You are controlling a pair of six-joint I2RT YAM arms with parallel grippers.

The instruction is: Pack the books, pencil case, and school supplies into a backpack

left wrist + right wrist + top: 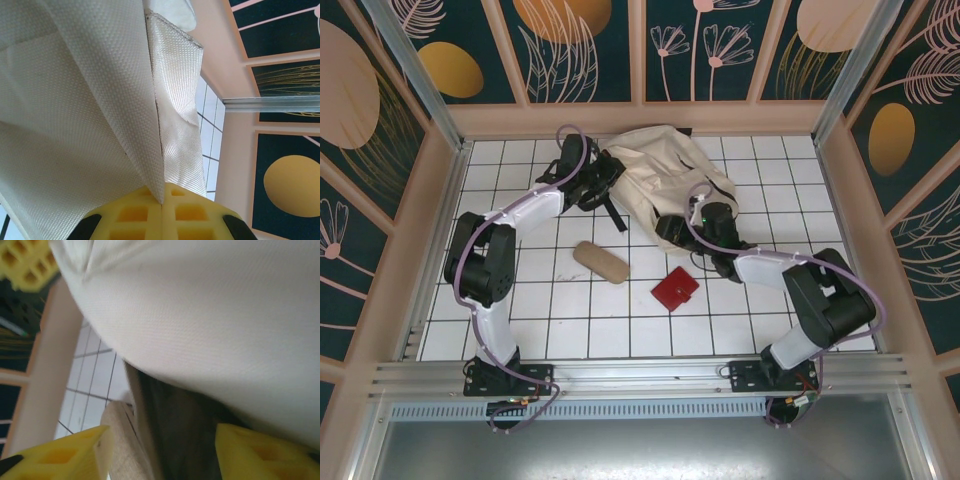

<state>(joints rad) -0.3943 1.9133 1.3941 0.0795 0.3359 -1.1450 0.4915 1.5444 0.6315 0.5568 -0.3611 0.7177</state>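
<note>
Two grippers noted: I saw left gripper (pixel 162 202) pinching backpack (pixel 655 165) fabric, right gripper (pixel 161 440) with jaws apart at backpack's near edge.

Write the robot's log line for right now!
left gripper: shut on backpack fabric | right gripper: open at backpack edge | pencil case, red case: on table, unpacked
</note>
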